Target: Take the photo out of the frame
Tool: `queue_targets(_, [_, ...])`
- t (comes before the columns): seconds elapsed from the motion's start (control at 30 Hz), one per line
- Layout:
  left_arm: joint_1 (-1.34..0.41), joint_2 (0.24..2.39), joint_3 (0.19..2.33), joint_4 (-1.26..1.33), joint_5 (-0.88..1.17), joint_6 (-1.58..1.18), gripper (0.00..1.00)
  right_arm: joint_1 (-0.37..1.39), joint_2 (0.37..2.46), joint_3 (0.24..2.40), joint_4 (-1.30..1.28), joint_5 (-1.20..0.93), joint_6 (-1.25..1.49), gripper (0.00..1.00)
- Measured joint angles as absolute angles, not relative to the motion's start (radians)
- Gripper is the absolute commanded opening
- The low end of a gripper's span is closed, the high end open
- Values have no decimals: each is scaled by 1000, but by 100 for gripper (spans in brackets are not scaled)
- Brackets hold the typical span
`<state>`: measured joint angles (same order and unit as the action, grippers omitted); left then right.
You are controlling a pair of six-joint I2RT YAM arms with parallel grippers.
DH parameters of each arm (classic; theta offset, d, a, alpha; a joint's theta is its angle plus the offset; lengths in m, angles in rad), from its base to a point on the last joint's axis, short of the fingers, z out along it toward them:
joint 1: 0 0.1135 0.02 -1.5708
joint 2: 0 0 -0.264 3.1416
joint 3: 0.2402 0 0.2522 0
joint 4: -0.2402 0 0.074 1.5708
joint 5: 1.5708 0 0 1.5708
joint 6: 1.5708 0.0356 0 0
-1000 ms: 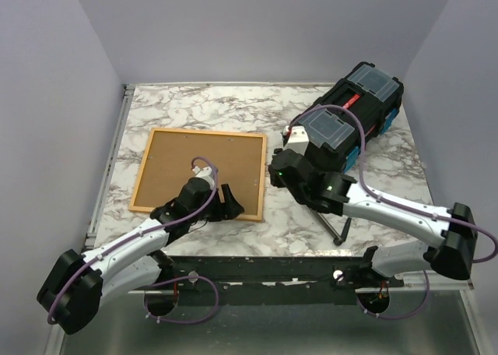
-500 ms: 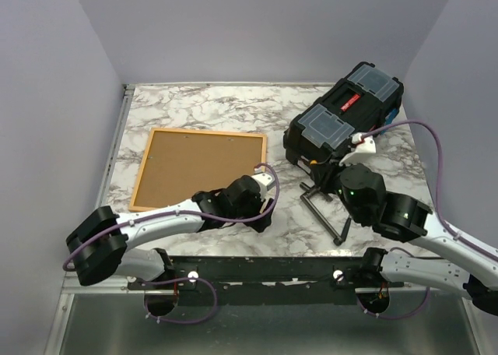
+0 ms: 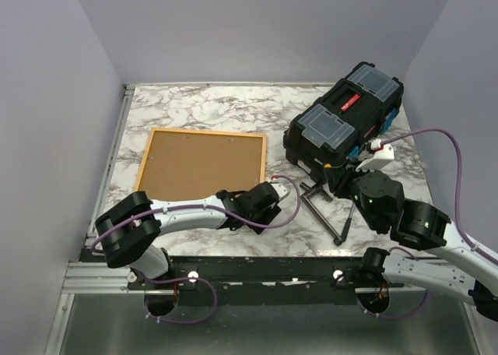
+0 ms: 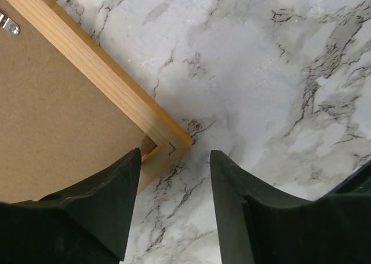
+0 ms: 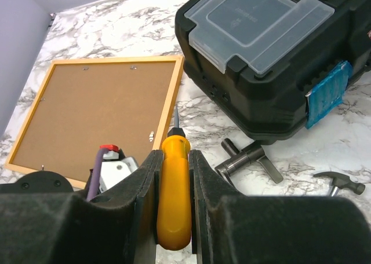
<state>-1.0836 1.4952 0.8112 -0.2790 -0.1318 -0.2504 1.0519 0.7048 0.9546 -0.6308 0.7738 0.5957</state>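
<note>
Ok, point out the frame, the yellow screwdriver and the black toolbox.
frame point(image 4: 110, 79), left wrist view, on its light wood rail near the corner.
screwdriver point(image 5: 175, 189), right wrist view, on the yellow handle.
toolbox point(image 3: 323, 127), top external view, on the nearer clear compartment lid.

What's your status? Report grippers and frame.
Left gripper open at frame corner. Right gripper shut on screwdriver. Frame face-down, photo board seated. Toolbox stands apart.

Figure: twin-arm manipulator, bodywork and cabling.
Left arm point(image 3: 187, 212) and right arm point(image 3: 443, 255): white tubular links; black rounded joint housings; a purple cable point(image 3: 428, 130) runs along each, arching free at 2 o'clock overhead; left gripper point(image 4: 174, 154) has matte-black wedge fingers point(image 4: 98, 217).
</note>
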Motion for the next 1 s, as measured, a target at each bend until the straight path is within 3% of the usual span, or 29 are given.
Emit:
queue_targets(0.17, [-1098,1544,835,-281,-194,-248,34,1052,702,954,-633,774,601,1])
queue_targets(0.47, [-1151,1620,904,-305,-305,-250,30,1052,707,954,-633,774,601,1])
queue_targets(0.6, [-1159,1658,945,-336,-344,-266,23,1052,707,954,-633,774,603,1])
queue_targets(1.0, [-1043,1799,1145,-389,-273,-435,21,1052,706,954,-640,774,612,1])
